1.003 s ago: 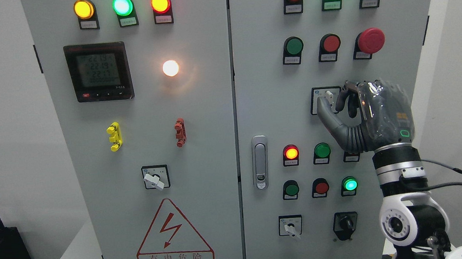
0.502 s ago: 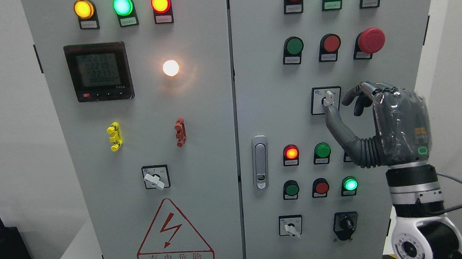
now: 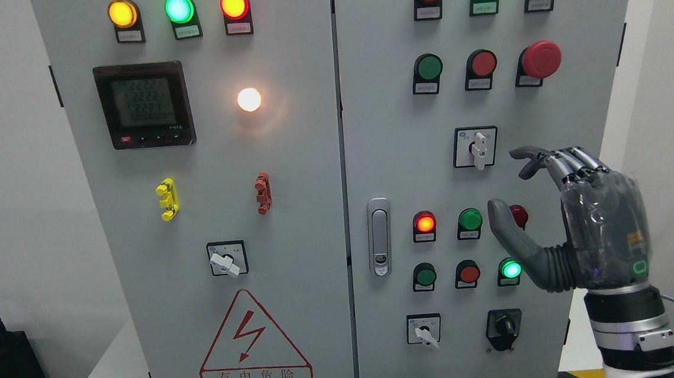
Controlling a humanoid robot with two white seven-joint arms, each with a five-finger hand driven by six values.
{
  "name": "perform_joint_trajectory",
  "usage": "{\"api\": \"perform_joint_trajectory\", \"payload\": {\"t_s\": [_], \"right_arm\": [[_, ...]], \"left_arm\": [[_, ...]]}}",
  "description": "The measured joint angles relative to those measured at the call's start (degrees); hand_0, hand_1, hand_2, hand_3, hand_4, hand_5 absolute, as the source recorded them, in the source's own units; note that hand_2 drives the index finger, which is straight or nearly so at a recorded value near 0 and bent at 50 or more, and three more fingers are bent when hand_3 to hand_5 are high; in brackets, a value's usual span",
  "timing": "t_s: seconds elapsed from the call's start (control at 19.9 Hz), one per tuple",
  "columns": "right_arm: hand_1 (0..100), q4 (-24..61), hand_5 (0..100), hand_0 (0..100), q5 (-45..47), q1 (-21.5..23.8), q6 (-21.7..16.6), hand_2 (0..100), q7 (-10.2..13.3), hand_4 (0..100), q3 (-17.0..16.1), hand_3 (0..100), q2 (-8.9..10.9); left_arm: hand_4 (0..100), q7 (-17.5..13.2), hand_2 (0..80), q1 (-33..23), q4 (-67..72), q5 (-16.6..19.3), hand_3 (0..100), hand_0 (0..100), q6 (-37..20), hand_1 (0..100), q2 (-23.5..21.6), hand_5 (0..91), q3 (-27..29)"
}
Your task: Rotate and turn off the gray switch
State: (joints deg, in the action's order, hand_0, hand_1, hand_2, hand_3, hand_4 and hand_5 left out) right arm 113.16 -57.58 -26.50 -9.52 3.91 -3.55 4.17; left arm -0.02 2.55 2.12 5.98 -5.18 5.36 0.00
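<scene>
Your right hand (image 3: 559,221) hung empty, fingers loosely spread, just below-right of the gray switch (image 3: 478,148). The knob pointed straight down, likely already off, so no grip was needed.

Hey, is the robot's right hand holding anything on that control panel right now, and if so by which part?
Nothing is held. The right hand is open, fingers spread, below and to the right of the gray switch, clear of its handle.

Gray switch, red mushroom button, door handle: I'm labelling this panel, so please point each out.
gray switch (image 3: 479,149), head view, on its pale lever.
red mushroom button (image 3: 541,59), head view, on its round cap.
door handle (image 3: 379,233), head view, on its metal grip.
</scene>
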Motion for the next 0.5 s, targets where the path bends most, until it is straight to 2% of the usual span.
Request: {"api": "perform_joint_trajectory", "payload": {"t_s": [0.1, 0.25, 0.5], "right_arm": [[20, 0.6, 0, 7, 0.0, 0.7, -0.7, 0, -0.9, 0, -0.6, 0, -0.01], [21, 1.2, 0, 5, 0.1, 1.7, -1.2, 0, -2.2, 0, -1.4, 0, -0.02], [21, 2.1, 0, 4, 0.1, 2.8, -1.5, 0, -2.7, 0, -2.3, 0, -0.06]], "left_arm": [[0, 0.0, 0.0, 0.0, 0.0, 0.0, 0, 12, 0.0, 39, 0.0, 0.0, 0.0], [0, 0.0, 0.0, 0.0, 0.0, 0.0, 0, 12, 0.0, 39, 0.0, 0.0, 0.0], [0, 0.0, 0.0, 0.0, 0.0, 0.0, 0, 12, 0.0, 39, 0.0, 0.0, 0.0]]}}
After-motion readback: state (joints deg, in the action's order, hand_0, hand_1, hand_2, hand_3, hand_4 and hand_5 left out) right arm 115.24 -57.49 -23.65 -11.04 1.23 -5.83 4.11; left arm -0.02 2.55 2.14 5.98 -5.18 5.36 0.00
